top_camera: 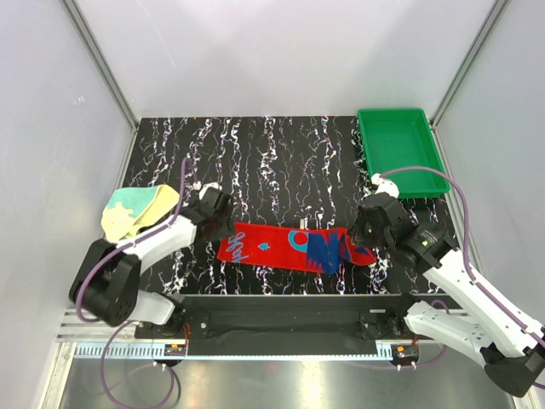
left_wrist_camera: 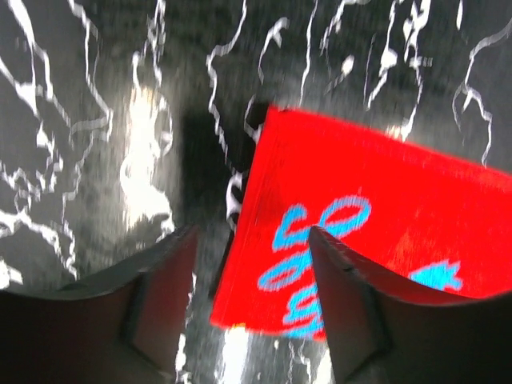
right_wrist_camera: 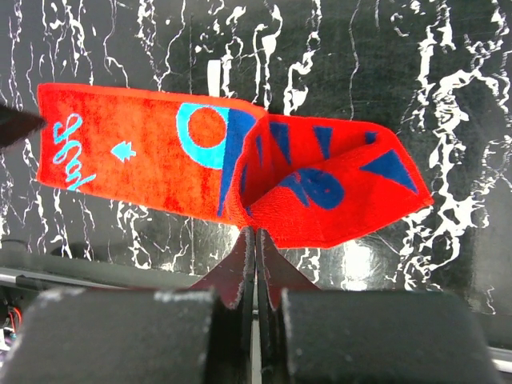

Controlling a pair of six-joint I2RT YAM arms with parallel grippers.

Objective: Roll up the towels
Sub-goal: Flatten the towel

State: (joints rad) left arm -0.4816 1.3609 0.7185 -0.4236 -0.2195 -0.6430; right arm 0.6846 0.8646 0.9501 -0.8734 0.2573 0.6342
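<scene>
The red towel (top_camera: 294,249) with blue marks lies as a long folded strip at the front of the black marbled mat (top_camera: 281,162). My left gripper (top_camera: 223,228) is open at its left end; in the left wrist view (left_wrist_camera: 252,234) the towel's corner (left_wrist_camera: 384,208) lies between and ahead of the fingers. My right gripper (top_camera: 363,242) is at the right end. In the right wrist view (right_wrist_camera: 256,234) its fingers are shut, tips pinching the near edge of the red towel (right_wrist_camera: 160,160), whose right end is folded up and over. The pale yellow towel (top_camera: 136,209) lies crumpled at the left, beside the left arm.
A green plastic tray (top_camera: 396,149) stands at the mat's back right corner. White walls and metal frame posts close in the left, right and back sides. The mat's front edge runs just below the red towel.
</scene>
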